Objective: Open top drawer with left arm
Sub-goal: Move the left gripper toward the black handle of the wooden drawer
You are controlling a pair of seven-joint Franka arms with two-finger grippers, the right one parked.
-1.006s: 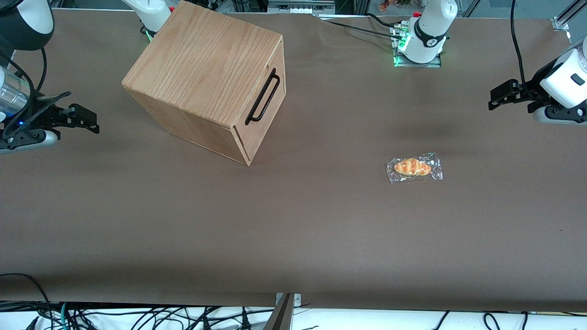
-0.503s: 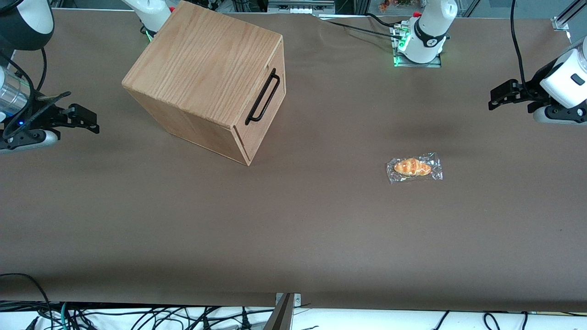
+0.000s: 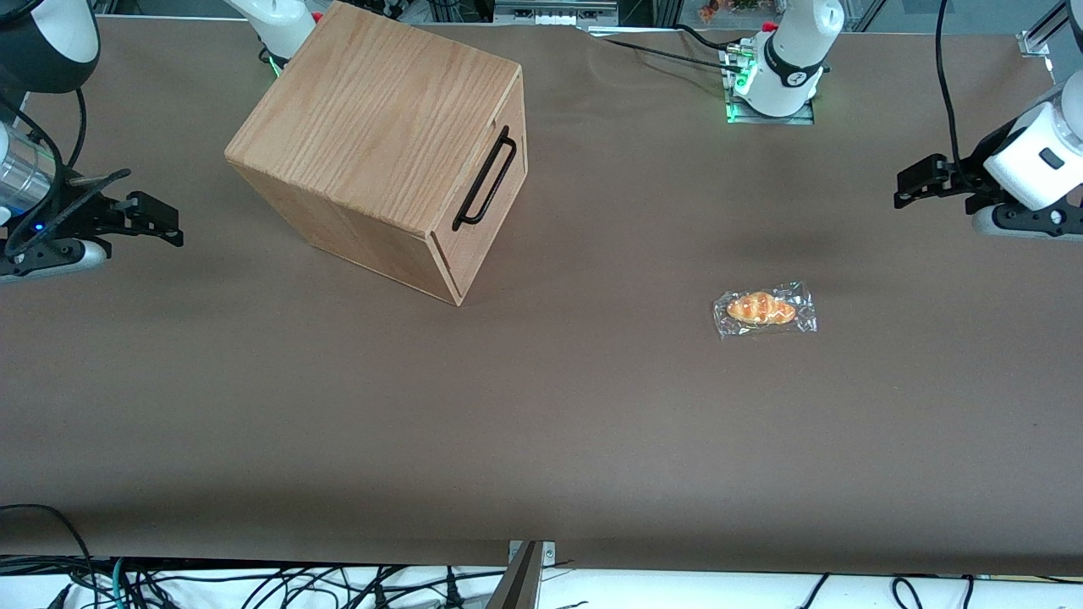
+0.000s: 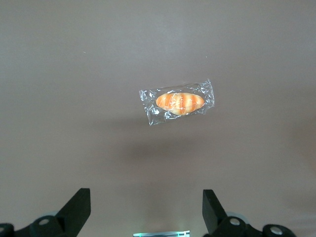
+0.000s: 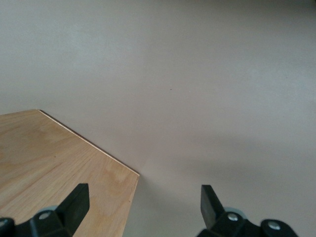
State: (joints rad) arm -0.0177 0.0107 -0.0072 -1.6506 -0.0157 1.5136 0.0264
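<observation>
The left arm (image 3: 1034, 161) hangs over the working arm's end of the worktop (image 3: 541, 406), and its claw (image 3: 909, 188) is spread wide, the two black fingers (image 4: 79, 207) standing well apart with nothing between them and nothing touched. It hovers above bare brown surface. Looking down from the wrist, there's a wrapped croissant (image 4: 178, 102) in clear plastic lying flat on the worktop ahead of the open fingers, apart from them. In the front view that same croissant (image 3: 763, 309) sits nearer the front camera than the claw, roughly between the claw and the big wooden box (image 3: 381, 144), though nearer the camera than the straight line from one to the other. Now the top drawer (image 3: 491, 199): it's shut, its light oak front flush with the box, the long black bar handle (image 3: 484, 179) running along it. The box stands turned at an angle toward the parked arm's end, its handled face turned toward the working arm's end. Claw and handle are well apart, with open worktop between them.
</observation>
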